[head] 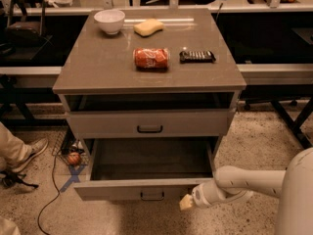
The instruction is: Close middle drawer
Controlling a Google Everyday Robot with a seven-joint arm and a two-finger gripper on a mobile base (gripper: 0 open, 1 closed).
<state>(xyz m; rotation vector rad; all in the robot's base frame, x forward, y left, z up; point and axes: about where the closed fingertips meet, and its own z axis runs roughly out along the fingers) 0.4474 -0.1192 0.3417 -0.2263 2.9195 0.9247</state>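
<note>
Grey and standing well out of the cabinet, the middle drawer (122, 190) is showing a bare dark inside in the camera view, and its flat front is reaching across just left of the gripper (186, 202). The gripper is hanging low at the end of the white arm (244, 180), its pale tip just beside the front's lower right corner. The small black handle (152, 196) is lying a little to its left. Whether the tip is touching the front I cannot tell, nor how far the gripper is opened; nothing is showing in its hold.

Above and beyond the gripper the top drawer (107, 124) is sitting in, with a dark gap over its front. Higher up, 4 things are resting on the cabinet top (98, 72): a red can (151, 58) on its side, a white bowl (109, 20), a yellow sponge (148, 27) and a dark flat bar (197, 56).

I judge most of the closing travel is yet to be made. Pushing from this far right could be skewing the drawer on its runners and jamming it. A tip this low could be slipping under the front's edge. A hard shove could be jolting the cabinet and rolling the can.
</note>
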